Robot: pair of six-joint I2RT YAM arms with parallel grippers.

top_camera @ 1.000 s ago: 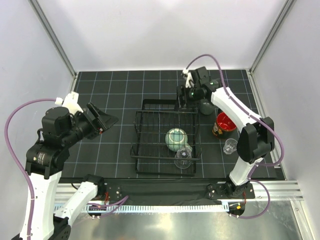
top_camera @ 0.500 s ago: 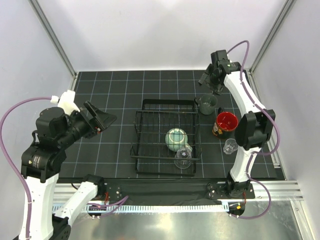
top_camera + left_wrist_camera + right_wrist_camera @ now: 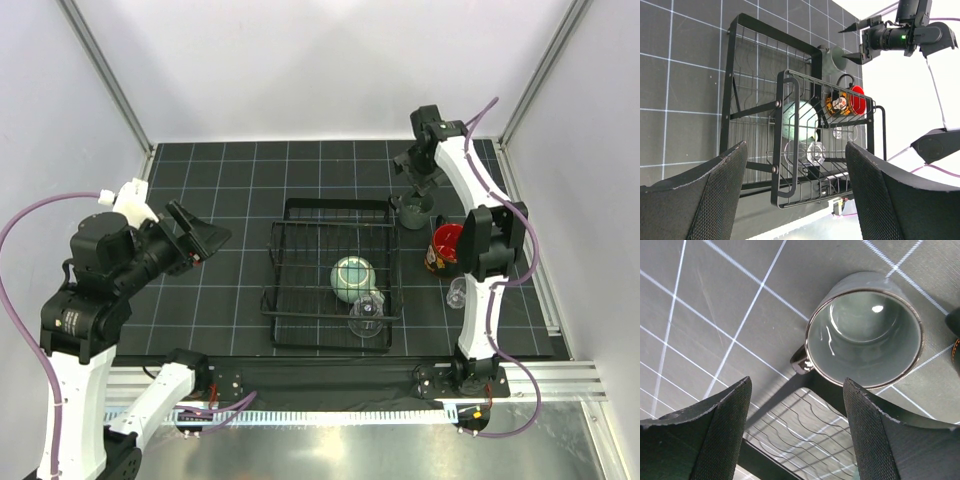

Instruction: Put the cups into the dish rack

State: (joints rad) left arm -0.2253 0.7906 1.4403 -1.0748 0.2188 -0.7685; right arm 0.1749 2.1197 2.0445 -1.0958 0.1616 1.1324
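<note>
A black mat (image 3: 250, 170) with a thin white grid covers the tabletop. Plain white walls close it in on three sides: the far wall (image 3: 320, 70), the left wall (image 3: 50, 120) and the right wall (image 3: 600, 200). Slanting grey metal posts mark the far corners, one on the left (image 3: 105, 75) and one on the right (image 3: 540, 70). Along the near edge of the mat runs a silver rail (image 3: 560, 375), and nearer still lies a brushed metal sheet (image 3: 350, 450) with a dull sheen. The light is soft and even, with only faint shadows.
</note>
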